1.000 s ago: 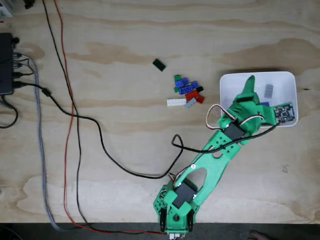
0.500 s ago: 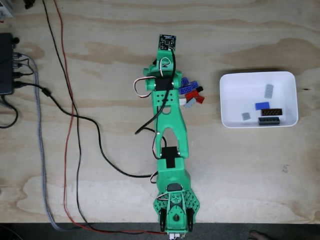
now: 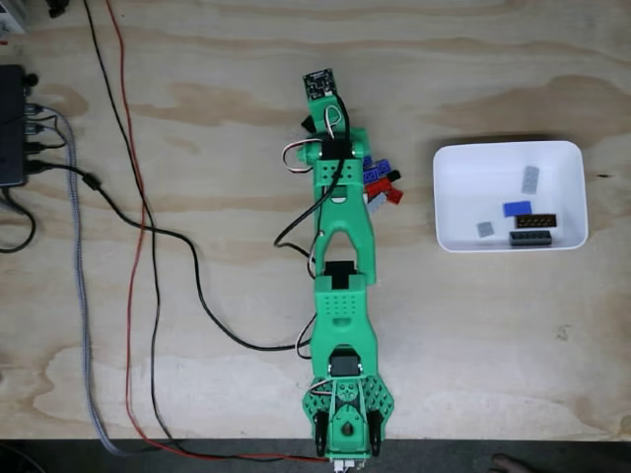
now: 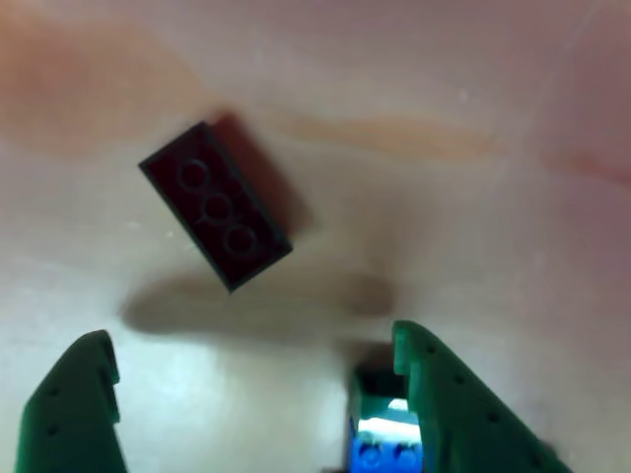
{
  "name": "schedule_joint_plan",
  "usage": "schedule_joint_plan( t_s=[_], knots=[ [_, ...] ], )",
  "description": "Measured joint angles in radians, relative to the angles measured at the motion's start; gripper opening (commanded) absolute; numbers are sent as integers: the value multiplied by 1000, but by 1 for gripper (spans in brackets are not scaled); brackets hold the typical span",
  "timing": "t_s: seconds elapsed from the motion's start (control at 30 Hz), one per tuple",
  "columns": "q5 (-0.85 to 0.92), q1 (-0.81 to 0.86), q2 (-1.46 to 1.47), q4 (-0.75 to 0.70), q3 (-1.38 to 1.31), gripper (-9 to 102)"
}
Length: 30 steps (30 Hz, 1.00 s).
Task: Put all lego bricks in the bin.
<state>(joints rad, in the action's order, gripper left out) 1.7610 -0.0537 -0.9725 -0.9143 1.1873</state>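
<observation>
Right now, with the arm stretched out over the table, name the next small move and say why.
Probably ease forward and down until the open gripper straddles the dark brick. In the other view the brick lies alone on the wood, ahead of the spread green fingers, tilted to their line, so a slight wrist turn may help. The bin holds a few bricks; more wait beside the arm.

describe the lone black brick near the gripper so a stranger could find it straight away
Start at the white bin on the right of the fixed view and go left past the brick pile. In the other view, the black brick lies alone on bare wood ahead of the open gripper, dark, oblong, three studs showing.
</observation>
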Motion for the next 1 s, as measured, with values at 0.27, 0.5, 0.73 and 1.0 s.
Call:
schedule_joint_plan(
  t_s=[0.27, 0.5, 0.73, 1.0],
  knots=[
    [72, -2, 31, 189, 15, 22],
    [86, -69, 43, 293, 67, 10],
    [86, -110, 35, 331, 118, 13],
    [57, -112, 29, 380, 158, 0]
  ],
)
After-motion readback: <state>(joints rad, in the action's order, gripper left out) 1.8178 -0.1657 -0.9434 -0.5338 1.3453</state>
